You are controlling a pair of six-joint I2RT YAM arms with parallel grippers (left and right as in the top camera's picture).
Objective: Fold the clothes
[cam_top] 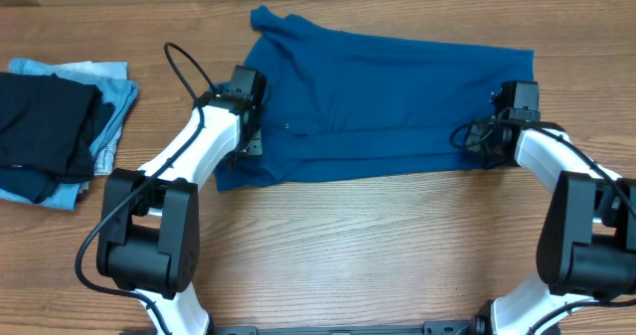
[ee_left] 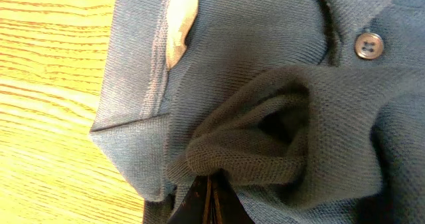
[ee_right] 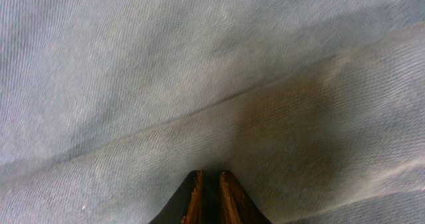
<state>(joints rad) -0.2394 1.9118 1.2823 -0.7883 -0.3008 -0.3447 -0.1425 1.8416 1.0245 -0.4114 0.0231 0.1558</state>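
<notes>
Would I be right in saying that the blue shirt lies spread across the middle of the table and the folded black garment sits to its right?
Not quite: the overhead view shows the folded black garment to the left of the blue shirt, not to its right. The shirt does lie spread across the middle of the table.

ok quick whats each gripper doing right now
left gripper: closed, pinching a bunched fold of the blue shirt
right gripper: jaws nearly together over the blue shirt, cannot tell if it grips

The shirt (ee_left: 265,64) is matt knit cloth (the table (ee_left: 46,84) grained wood).
</notes>
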